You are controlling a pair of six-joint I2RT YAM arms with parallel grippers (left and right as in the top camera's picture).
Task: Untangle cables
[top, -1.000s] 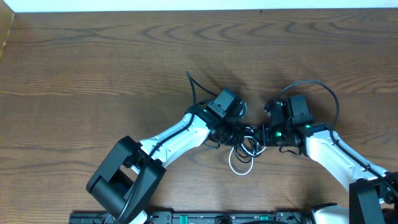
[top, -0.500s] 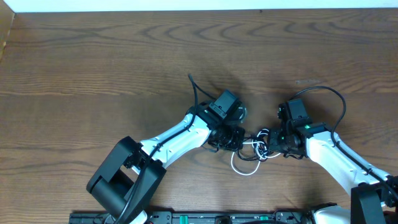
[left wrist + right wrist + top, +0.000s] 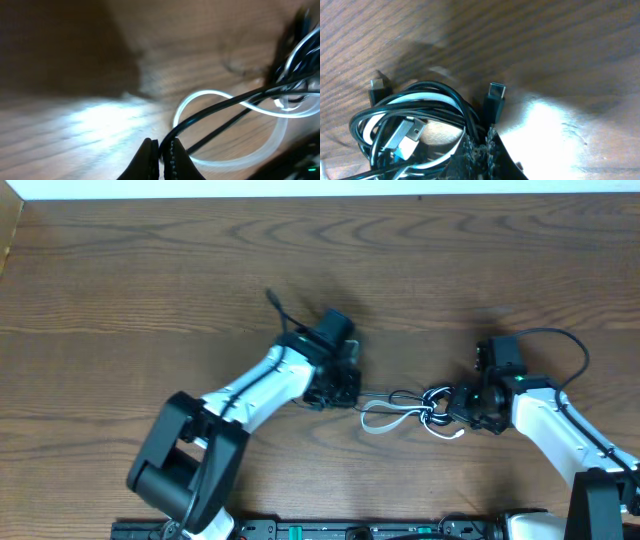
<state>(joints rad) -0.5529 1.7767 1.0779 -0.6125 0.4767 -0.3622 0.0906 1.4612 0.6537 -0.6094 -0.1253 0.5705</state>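
Between my two wrists, near the middle of the table (image 3: 200, 270), the black cable (image 3: 240, 99) and the white cable (image 3: 202, 93) lie in one small knot (image 3: 425, 402), stretched into a line from hand to hand.

My left gripper (image 3: 161, 147) is fully closed, its fingertips pinching a single strand of the black cable. The white loop lies on the wood just beyond, crossed by that strand. My right gripper (image 3: 479, 145) is closed too, on the black coils at the other end. I cannot tell whether a white strand is caught in there as well. A black plug (image 3: 495, 97) stands just above those fingertips, and a white plug (image 3: 405, 136) sits inside the coil.

I judge the step in hand to be drawing the two ends apart. To do it well I should pull slowly and low over the wood, stopping as soon as the loops start to cinch, not slide. The white plug needs to slip back out through the black coil, so slack at my right side matters more than force.
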